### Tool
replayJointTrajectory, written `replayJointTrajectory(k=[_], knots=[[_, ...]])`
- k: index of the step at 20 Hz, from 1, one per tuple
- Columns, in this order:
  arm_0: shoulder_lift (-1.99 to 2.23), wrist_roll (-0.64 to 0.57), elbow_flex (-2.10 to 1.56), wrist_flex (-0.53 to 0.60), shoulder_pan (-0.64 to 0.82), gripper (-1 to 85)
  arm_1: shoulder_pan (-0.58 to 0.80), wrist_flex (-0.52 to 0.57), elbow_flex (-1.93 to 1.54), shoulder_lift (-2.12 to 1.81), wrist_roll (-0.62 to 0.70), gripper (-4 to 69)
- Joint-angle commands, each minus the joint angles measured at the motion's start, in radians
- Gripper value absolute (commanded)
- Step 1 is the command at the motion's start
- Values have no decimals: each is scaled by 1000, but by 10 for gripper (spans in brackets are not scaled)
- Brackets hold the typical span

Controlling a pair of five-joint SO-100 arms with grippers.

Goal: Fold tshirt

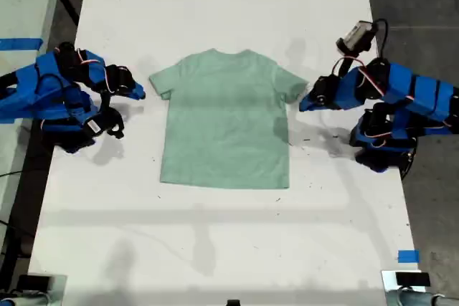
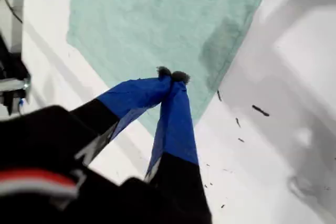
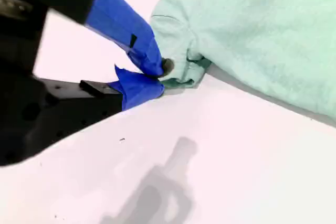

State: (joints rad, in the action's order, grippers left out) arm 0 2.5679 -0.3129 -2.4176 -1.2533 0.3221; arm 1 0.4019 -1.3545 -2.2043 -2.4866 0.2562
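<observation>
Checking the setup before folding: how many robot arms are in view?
2. One arm at the exterior view's left, the other arm at the exterior view's right, each reaching toward a sleeve of the tshirt. None seems hidden.

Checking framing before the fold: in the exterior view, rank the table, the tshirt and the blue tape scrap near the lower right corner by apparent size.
Largest to smallest:
1. table
2. tshirt
3. blue tape scrap
</observation>
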Motion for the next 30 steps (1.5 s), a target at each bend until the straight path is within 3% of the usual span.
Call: replayJointTrajectory(k=[1,10,14,15,16,17,18,25,30], knots=[[-213,-103,298,-83,75,0,97,-75,281,192,153,-10],[-592,-285,764,-331,331,0,419,-229,695,491,512,-11],[-634,-282,772,-331,327,0,491,-224,683,506,586,-7],[-635,-282,764,-325,325,0,505,-212,658,506,603,26],[-635,-281,756,-321,325,0,518,-184,621,502,626,87],[-635,-281,753,-318,325,0,531,-143,574,494,650,218],[-635,-281,753,-313,325,0,543,-101,523,497,678,267],[-655,-281,752,-291,307,0,629,278,120,595,781,285],[-657,-279,753,-288,302,0,597,411,110,792,796,285]])
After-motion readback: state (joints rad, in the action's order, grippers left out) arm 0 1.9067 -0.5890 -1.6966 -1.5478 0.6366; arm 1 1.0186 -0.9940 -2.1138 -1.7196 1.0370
